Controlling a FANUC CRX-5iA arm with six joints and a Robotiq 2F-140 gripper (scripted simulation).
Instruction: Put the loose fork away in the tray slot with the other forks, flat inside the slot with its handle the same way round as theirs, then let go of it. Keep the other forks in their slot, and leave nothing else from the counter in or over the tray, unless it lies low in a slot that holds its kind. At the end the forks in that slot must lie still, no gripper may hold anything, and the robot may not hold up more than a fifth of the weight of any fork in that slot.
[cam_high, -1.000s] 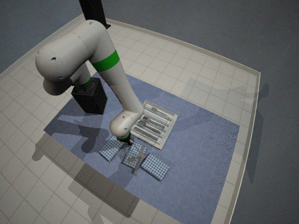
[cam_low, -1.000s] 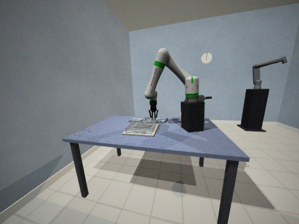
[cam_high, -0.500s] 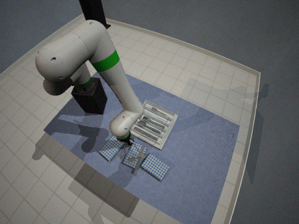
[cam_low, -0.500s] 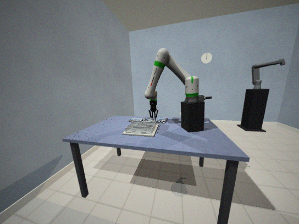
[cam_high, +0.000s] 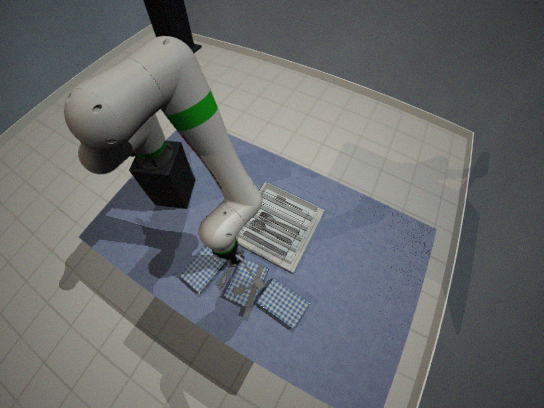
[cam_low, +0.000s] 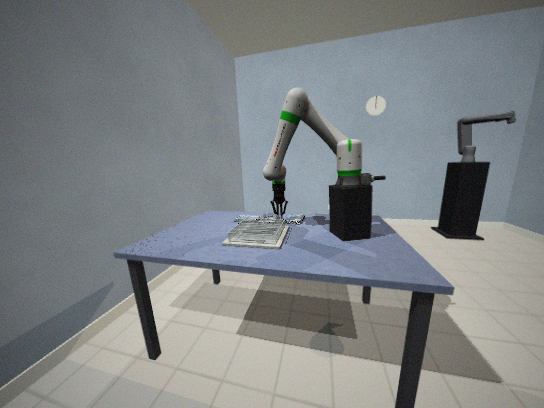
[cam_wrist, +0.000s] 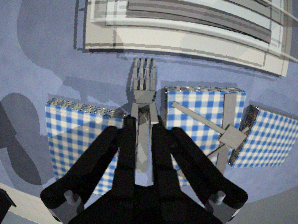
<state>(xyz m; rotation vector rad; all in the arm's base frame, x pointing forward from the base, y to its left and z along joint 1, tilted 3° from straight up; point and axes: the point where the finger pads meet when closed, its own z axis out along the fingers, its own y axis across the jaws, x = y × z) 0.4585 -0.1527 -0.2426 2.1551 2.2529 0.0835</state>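
Observation:
My gripper (cam_wrist: 143, 109) is shut on the loose fork (cam_wrist: 141, 99), gripping its handle; the tines point toward the cutlery tray (cam_wrist: 193, 10). In the top view the gripper (cam_high: 233, 258) stands low over the checkered napkins, just in front of the tray (cam_high: 280, 226). The tray holds several slots with grey cutlery; the other forks (cam_high: 272, 225) lie in a middle slot. In the exterior view the gripper (cam_low: 279, 206) hangs just behind the tray (cam_low: 256, 233). Whether the fork still touches the table is hard to tell.
Three blue checkered napkins (cam_high: 244, 286) lie in a row in front of the tray, with another grey utensil (cam_high: 252, 287) across the middle one; it also shows in the wrist view (cam_wrist: 222, 132). The robot's black base (cam_high: 162, 175) stands on the table's left.

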